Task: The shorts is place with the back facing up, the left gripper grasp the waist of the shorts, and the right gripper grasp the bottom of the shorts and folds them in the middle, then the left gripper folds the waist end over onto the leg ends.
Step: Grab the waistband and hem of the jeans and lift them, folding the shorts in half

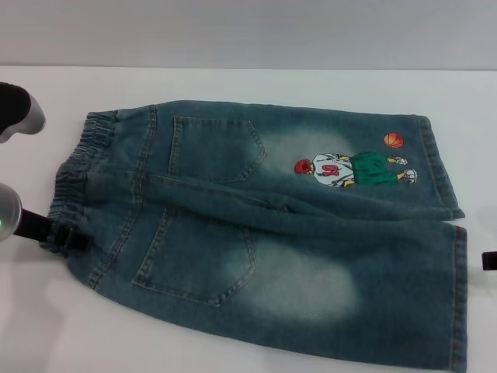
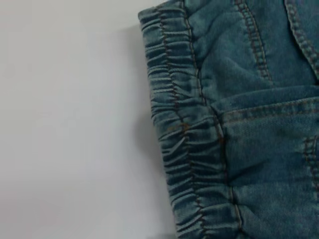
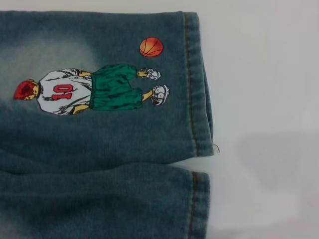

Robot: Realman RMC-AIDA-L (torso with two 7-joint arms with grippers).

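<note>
Shorts (image 1: 264, 233) lie flat, back up, on the white table (image 1: 233, 85), left gripper (image 1: 66, 237) at the elastic waistband (image 2: 184, 134), right gripper (image 1: 489, 260) beside the leg hems (image 3: 197, 124), grip states we cannot tell; risk: pinching a single layer would skew our fold

The shorts (image 1: 264, 233) run off the head view's bottom edge.

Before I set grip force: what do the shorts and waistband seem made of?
Shorts: apparently denim, blue with faded pale patches, tan topstitching on pockets and hems. Waistband: the same fabric, gathered into tight ridges, likely elasticated. Basketball-player picture looks printed or embroidered; I can't tell which.
</note>
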